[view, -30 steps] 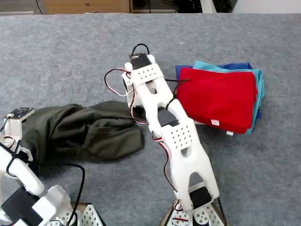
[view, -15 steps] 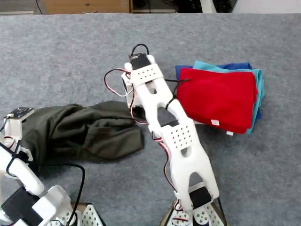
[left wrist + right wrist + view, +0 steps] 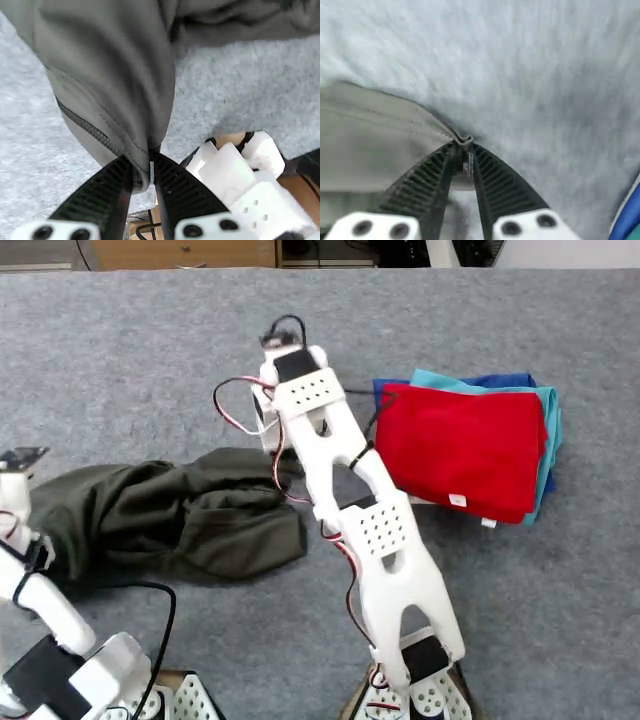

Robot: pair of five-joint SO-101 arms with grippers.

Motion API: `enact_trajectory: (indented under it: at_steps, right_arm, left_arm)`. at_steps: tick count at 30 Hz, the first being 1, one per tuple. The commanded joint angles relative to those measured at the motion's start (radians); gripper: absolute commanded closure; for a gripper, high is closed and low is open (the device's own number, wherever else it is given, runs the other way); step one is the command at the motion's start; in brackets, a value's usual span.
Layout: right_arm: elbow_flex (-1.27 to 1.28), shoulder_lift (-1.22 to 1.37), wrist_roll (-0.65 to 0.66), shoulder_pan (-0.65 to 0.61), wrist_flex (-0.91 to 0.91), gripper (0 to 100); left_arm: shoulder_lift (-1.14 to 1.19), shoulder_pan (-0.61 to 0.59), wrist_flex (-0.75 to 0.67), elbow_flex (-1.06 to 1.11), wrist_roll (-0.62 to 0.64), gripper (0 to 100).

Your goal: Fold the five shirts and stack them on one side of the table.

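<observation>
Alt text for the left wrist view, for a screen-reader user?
The left gripper is shut on a stitched edge of the olive shirt, which drapes in folds over the grey table. A white arm base sits behind.

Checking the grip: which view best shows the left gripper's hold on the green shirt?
Left wrist view: left gripper pinches the shirt hem up close. High view hides the pinch under the arm; right wrist shows another corner.
</observation>
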Motion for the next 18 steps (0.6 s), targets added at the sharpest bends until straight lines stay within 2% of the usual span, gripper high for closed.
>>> enact_trajectory:
  at_steps: [1, 7, 13, 15, 18]
  right_arm:
    - [-0.186, -0.058, 0.041, 0.024, -0.107, 99.8]
    - [-0.32, -0.058, 0.061, 0.131, -0.301, 99.8]
    - [-0.328, -0.01, 0.109, 0.22, -0.4, 99.8]
    - [-0.329, 0.028, 0.104, 0.251, -0.45, 99.8]
    - [-0.323, 0.085, 0.104, 0.274, -0.529, 99.8]
  left_arm:
    - [-0.013, 0.064, -0.086, -0.055, 0.169, 98]
    - [-0.013, 0.115, -0.35, -0.11, 0.586, 98]
    - [-0.012, 0.135, -0.586, -0.126, 0.905, 98]
    - [0.004, 0.147, -0.629, -0.133, 0.982, 95]
    - [0.056, 0.17, -0.664, -0.166, 1.119, 83]
